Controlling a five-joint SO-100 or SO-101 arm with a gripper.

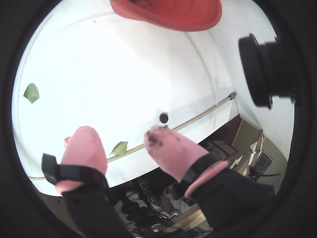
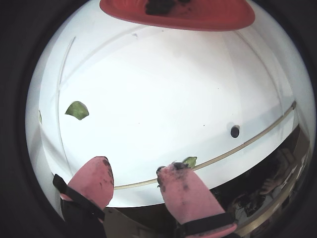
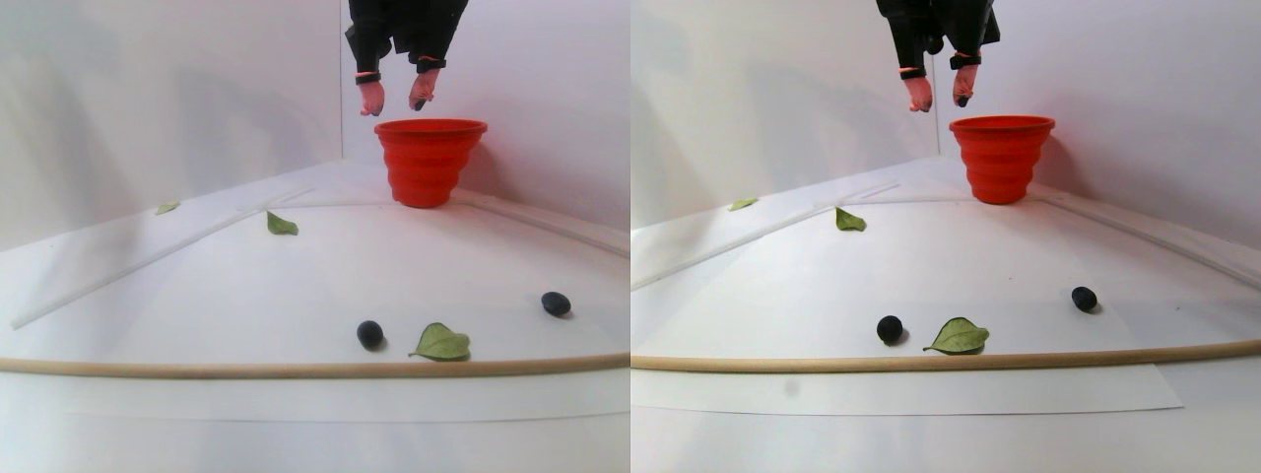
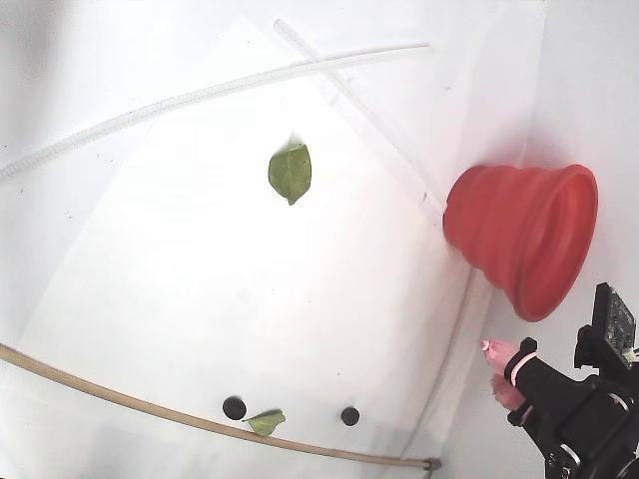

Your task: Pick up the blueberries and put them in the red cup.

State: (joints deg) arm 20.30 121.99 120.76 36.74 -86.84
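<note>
Table: white, with white walls behind; a thin wooden rod lies across the near edge in the stereo pair view.
Cup: red, ribbed, upright at the back of the table by the wall; in a wrist view dark berries show inside it at the top edge.
Arm: black, hanging above the cup's left rim in the stereo pair view.
Gripper: pink-padded fingers point down, jaws spread with a clear gap, nothing held; the pads are stained dark at the tips.
Leaves: one near the rod, just right of a berry; one mid-table; one far left.
Berries on table: two in the stereo pair view, one just left of the near leaf, one further right, apart from it; both well away from the cup. The fixed view shows the same pair either side of the leaf.
</note>
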